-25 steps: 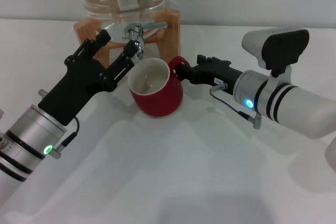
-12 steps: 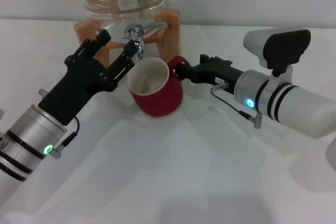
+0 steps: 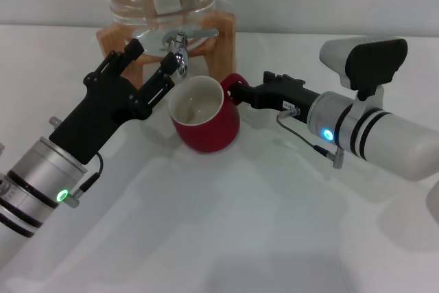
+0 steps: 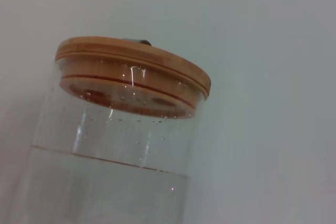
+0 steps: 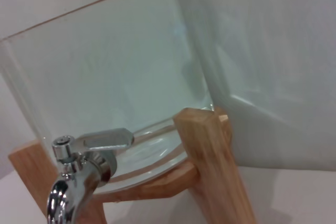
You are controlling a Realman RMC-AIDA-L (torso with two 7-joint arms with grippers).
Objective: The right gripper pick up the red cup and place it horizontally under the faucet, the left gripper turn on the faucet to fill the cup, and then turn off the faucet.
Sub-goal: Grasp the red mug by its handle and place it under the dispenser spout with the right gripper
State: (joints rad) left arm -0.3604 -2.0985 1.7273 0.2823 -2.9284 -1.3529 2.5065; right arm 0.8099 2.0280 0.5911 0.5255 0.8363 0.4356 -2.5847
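While the red cup [image 3: 204, 123] is clenched at its handle by the right gripper [image 3: 241, 92], the faucet [image 3: 180, 47] could be missed by the spread-fingered left gripper [image 3: 152, 64].

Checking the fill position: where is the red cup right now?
In the head view the red cup stands upright on the white table, just below the faucet, between the left end effector and the right end effector.

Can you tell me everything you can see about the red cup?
The red cup is a squat, shiny mug, red outside and off-white inside, and it looks empty. It stands upright on the white table, right below the chrome faucet. Its red loop handle points toward the right gripper, whose black fingers sit at the handle. The left gripper is open close beside the rim, up by the faucet.
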